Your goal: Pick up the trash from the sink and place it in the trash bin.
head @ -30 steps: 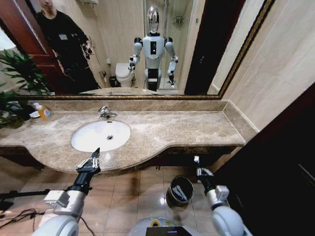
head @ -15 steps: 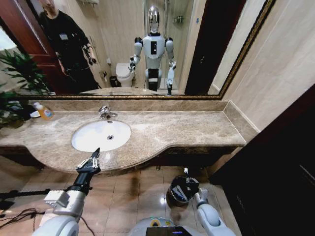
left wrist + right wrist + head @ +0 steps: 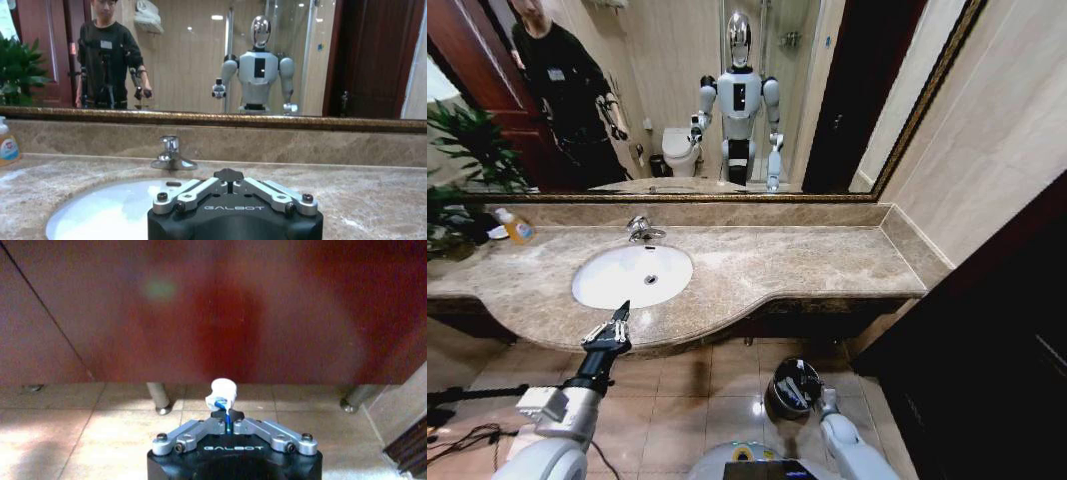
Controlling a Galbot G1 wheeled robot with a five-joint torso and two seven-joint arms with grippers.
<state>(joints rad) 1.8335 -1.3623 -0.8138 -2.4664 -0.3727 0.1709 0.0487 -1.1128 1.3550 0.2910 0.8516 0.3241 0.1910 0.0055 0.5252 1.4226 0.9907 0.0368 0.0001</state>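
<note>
Between the closed fingers of the right gripper (image 3: pixel 227 426) sits a small white tube (image 3: pixel 223 390) with blue print, cap pointing away, pinched by its flat end for carrying. The arm hangs low beside the trash bin (image 3: pixel 789 388) on the floor, likely for dropping. Ahead of the left gripper (image 3: pixel 613 324), fingers together, lies the white sink (image 3: pixel 632 276) in the marble surface (image 3: pixel 807 262).

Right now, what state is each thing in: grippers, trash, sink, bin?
Left gripper: shut, empty, at the counter's front edge by the sink.
Right gripper: shut on a white tube, low near the trash bin.
Sink: no trash visible inside; faucet not running.
Trash bin: upright on the floor, open-topped.
</note>
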